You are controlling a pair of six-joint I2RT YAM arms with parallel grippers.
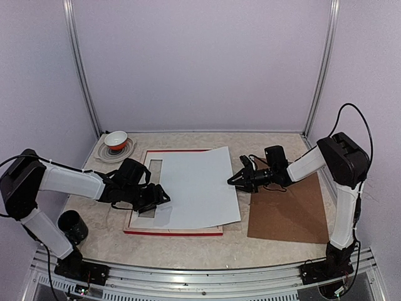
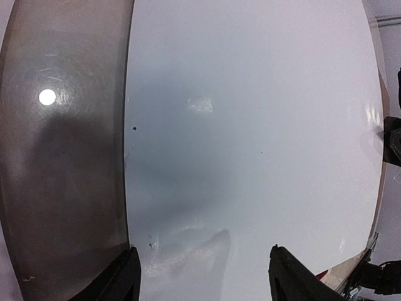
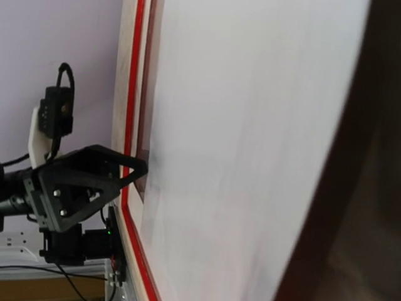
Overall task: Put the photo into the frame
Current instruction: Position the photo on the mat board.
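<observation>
Table (image 1: 188,241) first. The frame (image 1: 172,231) lies flat on it, pale back up, red edges showing. The photo (image 1: 194,188) lies white side up across the frame, skewed, its right corners overhanging. The brown backing board (image 1: 288,213) is flat on the right, just beside the frame. Your left gripper (image 1: 160,197) is at the photo's left edge, fingers (image 2: 122,282) spread wide over the sheet. Your right gripper (image 1: 233,180) is at the photo's right edge and looks spread too. A small bowl (image 1: 116,139) sits back left.

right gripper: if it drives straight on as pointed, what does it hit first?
The photo: the right gripper points left at its nearest edge, close by. Height is unclear, so it may slide over the sheet instead.
</observation>
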